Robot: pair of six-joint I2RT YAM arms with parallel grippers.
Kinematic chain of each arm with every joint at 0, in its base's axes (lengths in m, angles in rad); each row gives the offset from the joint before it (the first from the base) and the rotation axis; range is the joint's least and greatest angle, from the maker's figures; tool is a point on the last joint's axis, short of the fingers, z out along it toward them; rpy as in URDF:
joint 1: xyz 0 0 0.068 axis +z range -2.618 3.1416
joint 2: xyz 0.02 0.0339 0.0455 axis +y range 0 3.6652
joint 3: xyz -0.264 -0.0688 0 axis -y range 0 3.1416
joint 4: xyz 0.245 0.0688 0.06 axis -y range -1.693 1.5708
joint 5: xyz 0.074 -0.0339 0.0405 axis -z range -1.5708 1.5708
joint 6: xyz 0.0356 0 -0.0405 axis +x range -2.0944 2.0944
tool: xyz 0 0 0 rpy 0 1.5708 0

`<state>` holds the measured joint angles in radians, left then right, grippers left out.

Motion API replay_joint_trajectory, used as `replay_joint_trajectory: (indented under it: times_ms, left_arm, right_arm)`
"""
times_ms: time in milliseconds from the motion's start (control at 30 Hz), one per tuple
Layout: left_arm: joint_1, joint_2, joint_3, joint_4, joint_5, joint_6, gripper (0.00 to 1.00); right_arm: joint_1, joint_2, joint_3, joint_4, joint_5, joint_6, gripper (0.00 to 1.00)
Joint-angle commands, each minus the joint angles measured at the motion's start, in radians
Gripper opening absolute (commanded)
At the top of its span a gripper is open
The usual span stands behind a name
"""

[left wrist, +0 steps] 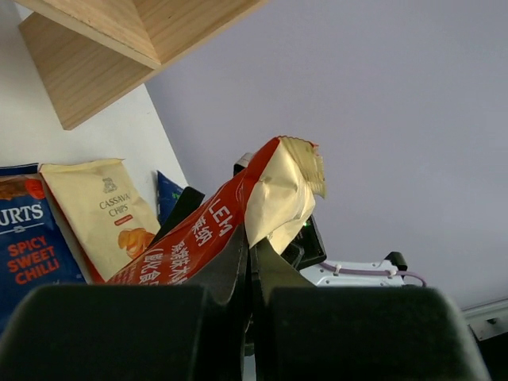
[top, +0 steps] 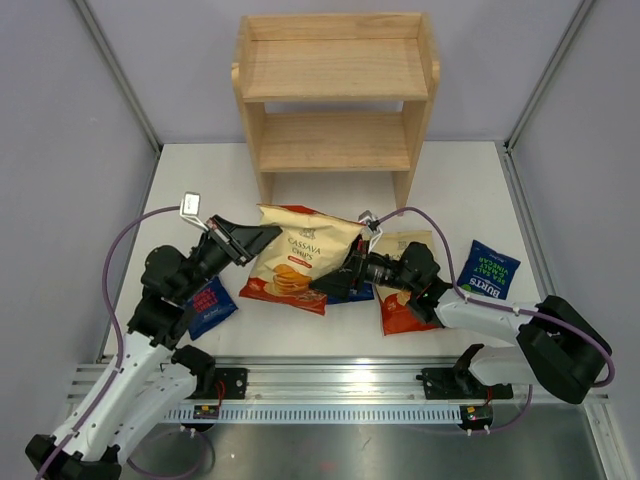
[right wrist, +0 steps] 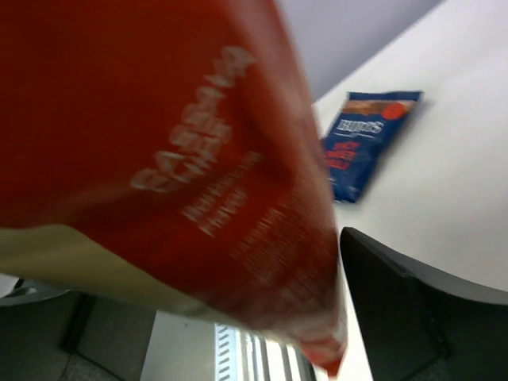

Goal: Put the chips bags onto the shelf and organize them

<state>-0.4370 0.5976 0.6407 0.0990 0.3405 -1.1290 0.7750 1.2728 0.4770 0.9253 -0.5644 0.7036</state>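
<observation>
Five bags on the bench (top: 200,180): two cream-and-orange cassava bags (top: 405,300), three small blue bags (top: 490,270). One wooden shelf (top: 335,85) at the far edge, beyond them. Middle cassava bag (top: 295,262) tipped up, corner clamped in closed left fingers (top: 255,238); right fingers (top: 330,284) at its lower corner, grip unclear.

I'm seeing the white table (top: 300,335) carrying the wooden shelf (top: 335,140) at its far edge, with a Cassava Chips bag (top: 400,305), a green-labelled Burts bag (top: 490,270) and a red-labelled Burts bag (top: 212,305) lying flat.
</observation>
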Motion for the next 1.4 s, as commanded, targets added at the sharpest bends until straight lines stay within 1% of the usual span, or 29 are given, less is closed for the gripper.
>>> replay_joint_trajectory:
  times_ms: [0, 67, 100, 167, 200, 233, 267, 300, 333, 367, 400, 467, 500, 567, 600, 633, 667, 733, 767, 800, 867, 1000, 1033, 1100, 1167, 1200, 1267, 1300, 1367]
  left_arm:
    - [-0.031, -0.021, 0.021, 0.113, -0.1, -0.063, 0.0]
    - [-0.043, -0.004, 0.027, 0.122, -0.098, -0.064, 0.0]
    - [-0.046, 0.002, 0.031, 0.123, -0.095, -0.063, 0.0]
    - [-0.048, 0.014, 0.059, 0.101, -0.077, -0.023, 0.0]
    - [-0.048, 0.016, 0.076, 0.073, -0.074, 0.004, 0.0]
    - [-0.048, 0.021, 0.133, 0.001, -0.064, 0.039, 0.0]
    - [-0.048, 0.027, 0.163, -0.042, -0.058, 0.129, 0.03]
    - [-0.048, 0.031, 0.198, -0.082, -0.049, 0.179, 0.1]
    - [-0.048, 0.03, 0.224, -0.12, -0.029, 0.233, 0.21]
    - [-0.048, 0.018, 0.267, -0.186, -0.023, 0.346, 0.31]
    - [-0.048, 0.005, 0.277, -0.217, -0.023, 0.4, 0.5]
    - [-0.048, -0.033, 0.269, -0.249, 0.008, 0.542, 0.7]
    - [-0.048, -0.063, 0.267, -0.263, 0.024, 0.586, 0.87]
    - [-0.048, -0.085, 0.246, -0.286, 0.13, 0.682, 0.99]
    - [-0.048, -0.093, 0.238, -0.294, 0.208, 0.704, 0.99]
    - [-0.048, -0.093, 0.231, -0.306, 0.253, 0.721, 0.99]
    - [-0.048, -0.091, 0.223, -0.308, 0.294, 0.753, 0.99]
    - [-0.048, -0.087, 0.188, -0.3, 0.38, 0.765, 0.99]
    - [-0.048, -0.084, 0.174, -0.283, 0.409, 0.767, 0.99]
    - [-0.048, -0.082, 0.143, -0.256, 0.486, 0.758, 0.99]
    - [-0.048, -0.076, 0.11, -0.15, 0.564, 0.714, 0.99]
    - [-0.054, -0.053, 0.109, -0.171, 0.548, 0.736, 0.99]
    - [-0.054, -0.047, 0.111, -0.165, 0.557, 0.736, 0.95]
    - [-0.057, -0.041, 0.1, -0.122, 0.566, 0.706, 0.72]
    - [-0.06, -0.05, 0.079, -0.047, 0.549, 0.66, 0.46]
    - [-0.06, -0.053, 0.074, -0.026, 0.534, 0.643, 0.38]
    - [-0.06, -0.064, 0.068, 0.019, 0.516, 0.606, 0.37]
    - [-0.06, -0.067, 0.071, 0.021, 0.484, 0.6, 0.35]
    - [-0.06, -0.078, 0.074, 0.015, 0.434, 0.581, 0.33]
  right_arm:
    - [0.053, 0.005, 0.058, 0.141, -0.035, -0.029, 0.92]
    - [0.058, 0.013, 0.061, 0.167, -0.037, -0.01, 0.82]
    - [0.058, 0.011, 0.06, 0.173, -0.028, -0.006, 0.69]
    - [0.058, -0.01, 0.064, 0.143, -0.008, -0.012, 0.53]
    - [0.058, -0.022, 0.066, 0.098, 0.001, -0.018, 0.38]
    - [0.058, -0.033, 0.075, 0.071, 0.004, -0.019, 0.34]
    - [0.058, -0.059, 0.081, 0.041, 0.0, -0.027, 0.33]
    - [0.058, -0.072, 0.087, -0.014, -0.005, -0.032, 0.31]
    - [0.058, -0.087, 0.094, -0.038, -0.008, -0.035, 0.28]
    - [0.058, -0.122, 0.095, -0.061, -0.008, -0.036, 0.27]
    - [0.058, -0.139, 0.098, -0.119, -0.009, -0.039, 0.26]
    - [0.058, -0.196, 0.12, -0.196, -0.017, -0.058, 0.25]
    - [0.058, -0.213, 0.133, -0.286, -0.035, -0.067, 0.25]
    - [0.058, -0.259, 0.19, -0.392, -0.077, -0.108, 0.25]
    - [0.058, -0.272, 0.227, -0.493, -0.087, -0.122, 0.25]
    - [0.058, -0.285, 0.248, -0.541, -0.1, -0.133, 0.24]
    - [0.056, -0.305, 0.273, -0.64, -0.126, -0.168, 0.24]
    - [0.058, -0.314, 0.339, -0.71, -0.159, -0.19, 0.24]
    - [0.058, -0.313, 0.357, -0.736, -0.185, -0.202, 0.24]
    - [0.058, -0.306, 0.403, -0.799, -0.192, -0.208, 0.23]
    - [0.058, -0.288, 0.445, -0.876, -0.209, -0.231, 0.21]
    - [0.058, -0.276, 0.52, -0.957, -0.233, -0.257, 0.22]
    - [0.058, -0.271, 0.531, -0.973, -0.236, -0.262, 0.24]
    - [0.056, -0.262, 0.551, -0.993, -0.235, -0.268, 0.24]
    - [0.058, -0.257, 0.56, -0.997, -0.223, -0.268, 0.25]
    - [0.058, -0.26, 0.564, -0.997, -0.216, -0.266, 0.25]
    - [0.056, -0.27, 0.566, -0.994, -0.189, -0.263, 0.29]
    - [0.056, -0.274, 0.566, -0.996, -0.18, -0.263, 0.3]
    - [0.056, -0.296, 0.566, -1.006, -0.135, -0.269, 0.42]
